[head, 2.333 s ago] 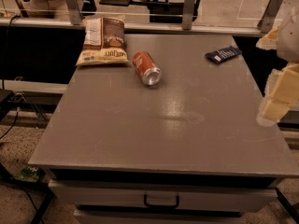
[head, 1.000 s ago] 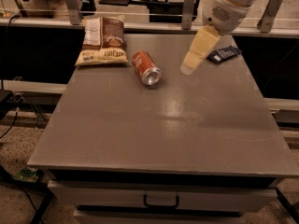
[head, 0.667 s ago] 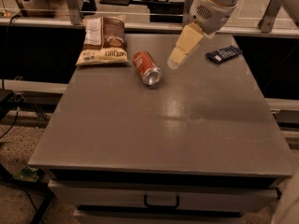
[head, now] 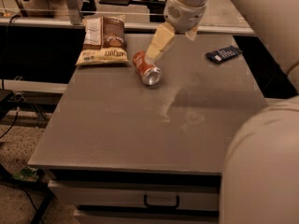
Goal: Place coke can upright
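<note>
The coke can [head: 146, 68], a small red cylindrical aluminium drink can with a silver end, lies on its side in the camera view. It sits on the far half of the table, left of centre, and we see its round shiny end facing near and right.

The matte grey flat table top [head: 140, 125] shows pale scuffs near its middle. Just left of the can and farther back lies a crinkled brown-and-cream chip bag [head: 103, 40]. A flat dark blue packet [head: 224, 54] rests well apart at the far right.

The cream, blocky gripper [head: 158, 43] slants down from a rounded white wrist. Its tip is at the can's far end. We cannot tell whether it touches the can, but it is released, not clenched.
</note>
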Controlling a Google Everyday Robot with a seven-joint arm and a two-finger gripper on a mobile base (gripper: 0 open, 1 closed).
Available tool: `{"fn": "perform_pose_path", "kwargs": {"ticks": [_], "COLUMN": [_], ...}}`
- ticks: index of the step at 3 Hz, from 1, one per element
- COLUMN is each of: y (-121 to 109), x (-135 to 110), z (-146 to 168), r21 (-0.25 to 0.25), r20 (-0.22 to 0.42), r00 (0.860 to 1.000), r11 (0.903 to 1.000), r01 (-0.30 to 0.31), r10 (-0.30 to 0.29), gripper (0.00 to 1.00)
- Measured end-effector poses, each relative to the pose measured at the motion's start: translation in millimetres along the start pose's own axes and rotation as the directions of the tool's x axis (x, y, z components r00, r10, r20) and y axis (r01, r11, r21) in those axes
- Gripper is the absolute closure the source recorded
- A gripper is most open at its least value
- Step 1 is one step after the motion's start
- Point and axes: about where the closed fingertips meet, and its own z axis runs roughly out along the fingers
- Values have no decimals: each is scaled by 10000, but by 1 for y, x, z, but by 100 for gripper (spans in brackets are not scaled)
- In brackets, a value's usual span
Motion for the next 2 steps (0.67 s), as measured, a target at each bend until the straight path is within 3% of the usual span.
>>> {"fn": "perform_pose_path", "kwargs": {"ticks": [1,2], "y": [10,15], "x": [-32,-48], "z": [28,43], "r21": [-143,-156], "r20": [-322,-521], "r00": [9993,9984], "r11": [9998,9996], "r01": [-170,-237], "r10": [165,229], "gripper": [0,0]}}
